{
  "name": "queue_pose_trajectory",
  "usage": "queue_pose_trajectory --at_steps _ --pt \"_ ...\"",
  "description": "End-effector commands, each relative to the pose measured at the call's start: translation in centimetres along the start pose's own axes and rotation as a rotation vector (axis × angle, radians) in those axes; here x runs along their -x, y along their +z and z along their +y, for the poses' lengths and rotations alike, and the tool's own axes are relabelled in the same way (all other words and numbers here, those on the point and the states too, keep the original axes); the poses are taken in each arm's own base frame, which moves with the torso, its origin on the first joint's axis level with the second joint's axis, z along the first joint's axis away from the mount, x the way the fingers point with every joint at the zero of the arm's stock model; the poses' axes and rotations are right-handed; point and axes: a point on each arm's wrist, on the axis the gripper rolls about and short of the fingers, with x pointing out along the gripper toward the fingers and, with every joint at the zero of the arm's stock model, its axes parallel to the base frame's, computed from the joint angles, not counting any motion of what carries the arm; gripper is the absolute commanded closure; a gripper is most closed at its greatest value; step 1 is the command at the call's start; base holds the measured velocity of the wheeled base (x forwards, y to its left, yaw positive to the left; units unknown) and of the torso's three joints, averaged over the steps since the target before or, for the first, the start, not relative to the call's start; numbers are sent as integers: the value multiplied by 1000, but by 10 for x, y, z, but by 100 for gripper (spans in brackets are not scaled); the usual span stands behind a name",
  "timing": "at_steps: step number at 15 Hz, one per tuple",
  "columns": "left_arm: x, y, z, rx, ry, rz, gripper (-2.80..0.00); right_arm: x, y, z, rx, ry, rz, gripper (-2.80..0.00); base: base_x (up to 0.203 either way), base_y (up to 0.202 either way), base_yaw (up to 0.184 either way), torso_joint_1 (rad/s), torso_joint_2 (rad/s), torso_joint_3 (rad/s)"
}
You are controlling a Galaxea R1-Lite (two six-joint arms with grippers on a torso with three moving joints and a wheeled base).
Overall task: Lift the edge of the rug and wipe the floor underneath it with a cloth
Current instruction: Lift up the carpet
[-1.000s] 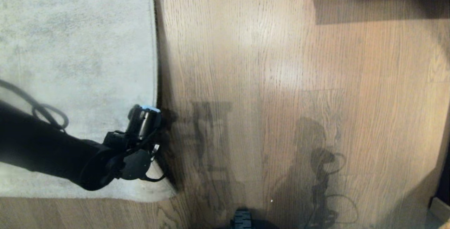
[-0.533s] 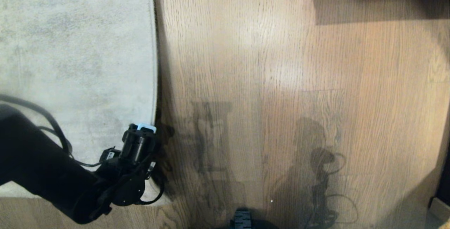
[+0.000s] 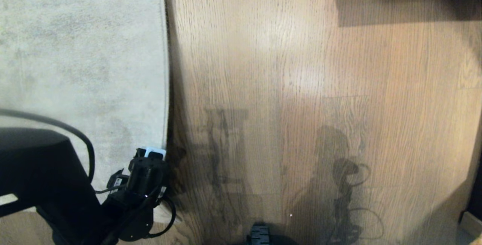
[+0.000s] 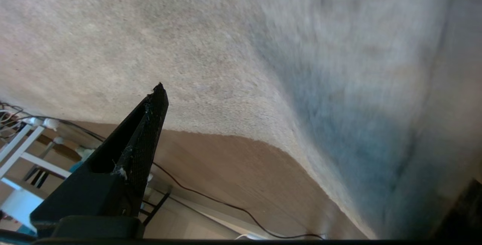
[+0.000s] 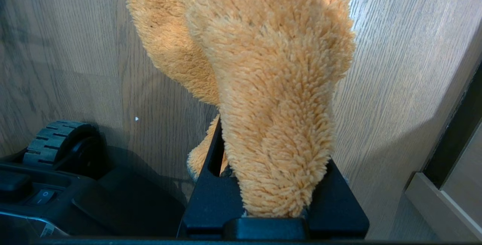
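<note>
The rug edge [image 3: 166, 68] is a thin straight border of a pale grey-beige, mottled short-pile rug buckled up off the brown wood-grain floor [image 3: 301, 87] near its corner. The left gripper [image 3: 155, 154] hangs at that border near the rug's corner, spread wide and empty. Only the right wrist view shows the cloth [image 5: 271, 87], a fluffy mustard-orange rag clenched in the right gripper [image 5: 273, 196] above the planks, beside a base wheel [image 5: 56, 139].
</note>
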Motion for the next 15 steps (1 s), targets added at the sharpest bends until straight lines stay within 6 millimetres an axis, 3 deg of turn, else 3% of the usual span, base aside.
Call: queue_pose_trajectory --at_steps 1,8,9,15 --pt "-4 -13 -8 -24 -2 15 -280 0 0 0 0 1 1 0 0 0 0 0 0 0" --pt "-5 -21 -7 -14 0 12 -280 0 0 0 0 1 1 0 0 0 0 0 0 0" --pt "-4 -22 -6 -17 -1 15 0 0 0 0 0 1 1 0 0 0 0 0 0 0" --pt "-5 -24 -7 -15 -8 19 0 0 0 0 0 1 1 0 0 0 0 0 0 0"
